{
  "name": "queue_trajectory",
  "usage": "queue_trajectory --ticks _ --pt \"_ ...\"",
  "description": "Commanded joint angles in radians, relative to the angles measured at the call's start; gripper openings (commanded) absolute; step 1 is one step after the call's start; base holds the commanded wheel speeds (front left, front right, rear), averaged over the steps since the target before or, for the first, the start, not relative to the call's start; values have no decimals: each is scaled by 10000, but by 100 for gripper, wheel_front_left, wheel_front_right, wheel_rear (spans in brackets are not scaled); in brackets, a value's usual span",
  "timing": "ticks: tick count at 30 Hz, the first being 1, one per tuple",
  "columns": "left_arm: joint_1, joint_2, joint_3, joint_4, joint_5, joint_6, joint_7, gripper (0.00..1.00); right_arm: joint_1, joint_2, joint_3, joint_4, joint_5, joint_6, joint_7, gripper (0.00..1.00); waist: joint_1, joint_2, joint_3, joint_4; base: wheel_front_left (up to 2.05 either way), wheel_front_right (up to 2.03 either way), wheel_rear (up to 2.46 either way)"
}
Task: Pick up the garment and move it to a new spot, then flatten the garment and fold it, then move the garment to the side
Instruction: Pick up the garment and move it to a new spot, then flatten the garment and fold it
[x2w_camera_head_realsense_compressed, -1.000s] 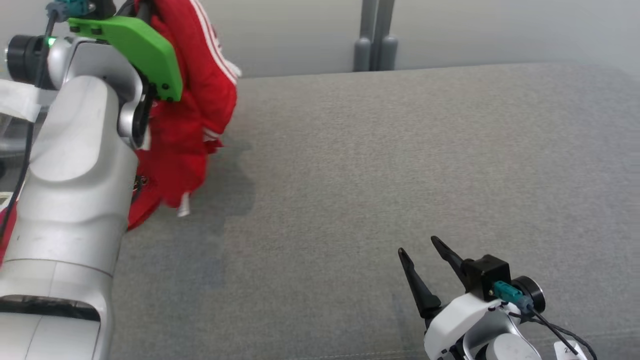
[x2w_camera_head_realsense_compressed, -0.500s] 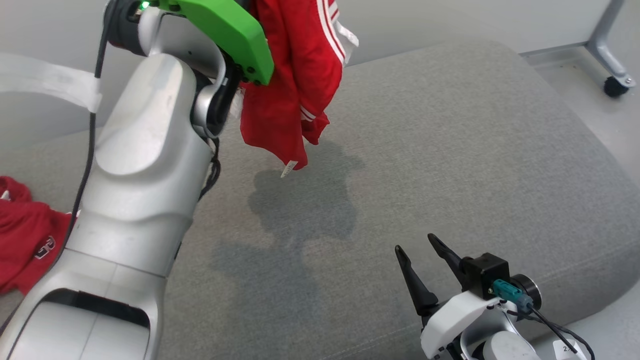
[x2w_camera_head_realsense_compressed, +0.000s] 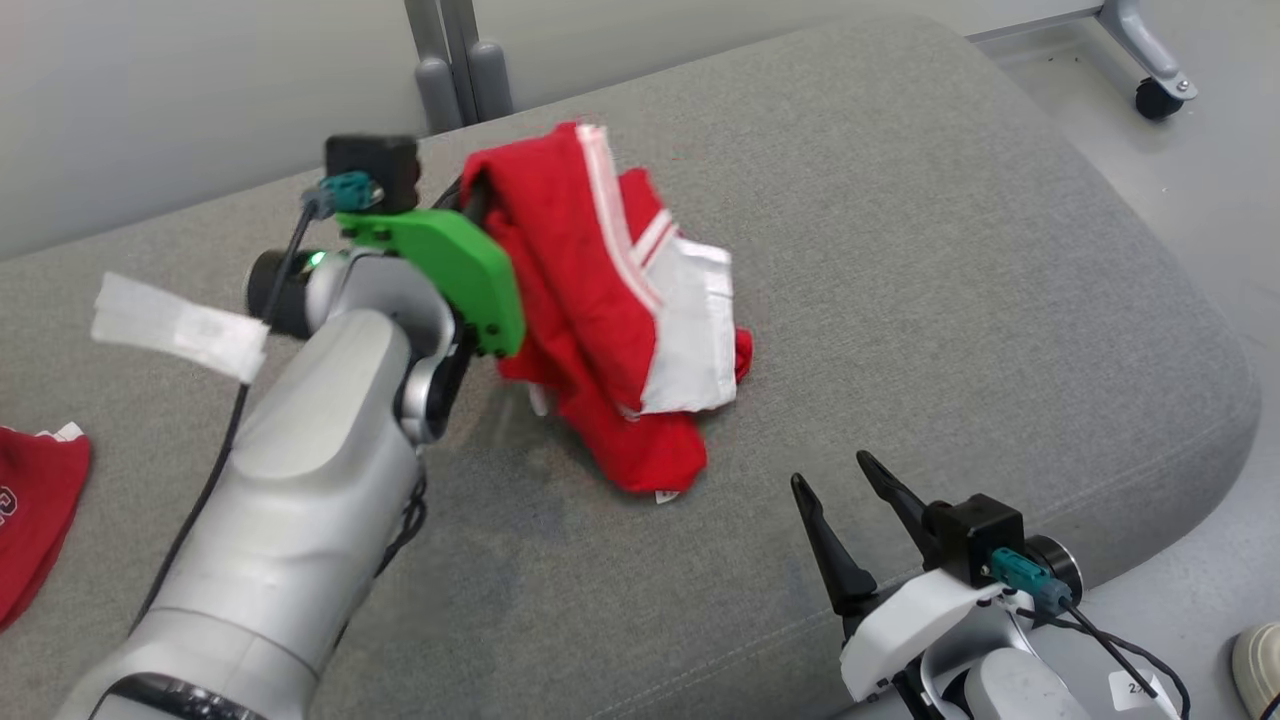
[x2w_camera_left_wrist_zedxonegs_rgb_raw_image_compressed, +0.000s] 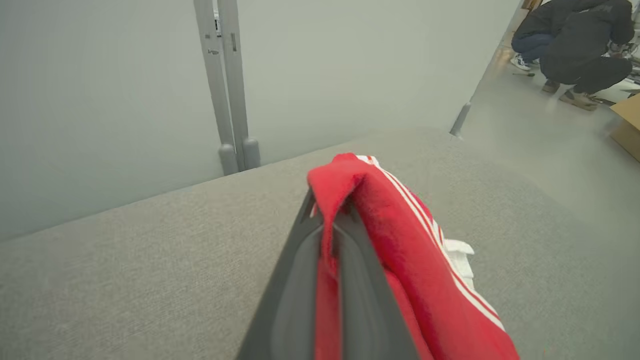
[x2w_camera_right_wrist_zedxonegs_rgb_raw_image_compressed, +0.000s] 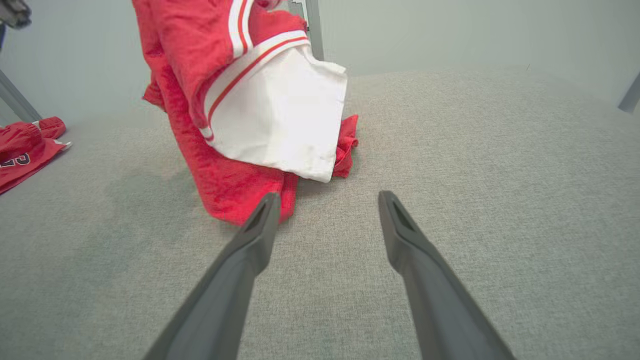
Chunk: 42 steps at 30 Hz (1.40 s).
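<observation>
On the grey upholstered cushion (x2w_camera_head_realsense_compressed: 950, 300), centre: one red garment (x2w_camera_head_realsense_compressed: 600, 330) with white stripes and a white panel, bunched. Its upper fold is held aloft and its lower end lies on the fabric. Holder: left claw (x2w_camera_left_wrist_zedxonegs_rgb_raw_image_compressed: 330, 235), its two dark fingers pressed together on a ridge of red cloth, as the left wrist view shows; a green bracket (x2w_camera_head_realsense_compressed: 450, 265) sits on that wrist. Right claw (x2w_camera_head_realsense_compressed: 832, 475): spread, empty, low at the cushion's near edge, just short of the garment's hem. Change noted: half a second ago the garment hung clear above its shadow, and now it touches down and slumps. The head camera has also swung, so the shift in background is not the cushion moving. Judgement: the carry to a new spot looks nearly complete; release, flattening and folding are not yet begun. Markings: small white label tag (x2w_camera_head_realsense_compressed: 662, 494) at the lowest hem, too small to read. A second red garment (x2w_camera_head_realsense_compressed: 30, 520) at far left, well apart, carries dark characters, cut off and not legible with certainty. A white sticker (x2w_camera_head_realsense_compressed: 1135, 688) on the right wrist starts with what looks like "2", the rest hidden. The white tape strip (x2w_camera_head_realsense_compressed: 180, 325) on the left arm is blank.
</observation>
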Motion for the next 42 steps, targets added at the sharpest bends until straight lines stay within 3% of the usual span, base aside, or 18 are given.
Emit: queue_trajectory --ticks 1,4,5,6,7,10,17,28,34,42 --pt "188 191 55 202 -45 80 -88 0 -116 -11 24 40 65 -3 -45 100 0 -1 113 89 0 0 0" --pt "510 489 196 938 -114 228 -270 0 -138 -11 74 104 71 -3 -69 100 0 -1 163 174 0 0 0" --pt "630 584 253 1177 -163 277 -310 20 -148 -11 96 125 68 -3 -68 100 0 -1 166 205 0 0 0" --pt "768 682 280 1452 -216 339 -269 47 -158 -11 97 145 62 -3 -71 100 0 -1 157 238 0 0 0" --pt "868 746 305 1667 -224 343 -265 100 -157 -16 90 160 53 -3 -76 100 0 -1 144 285 0 0 0" --pt "1047 831 499 2106 -384 401 -543 100 -142 -14 63 180 3 -3 -54 100 0 -1 94 446 0 0 0" --pt "1368 787 625 2448 -611 66 -1190 100 -42 -16 -165 154 -96 -3 41 100 0 -1 -141 959 0 0 0" --pt "1683 317 -472 1146 442 -281 -2250 100 360 -17 -583 24 -59 -3 158 100 0 -1 -672 1465 0 0 0" --pt "1908 -68 -1486 216 969 -368 -1724 100 470 -17 -696 -45 -23 -3 152 100 0 -1 -589 1177 0 0 0" --pt "1895 -287 -2196 -449 1199 -252 -1135 100 233 -13 -597 -94 62 -3 68 100 0 -1 -20 123 0 0 0"
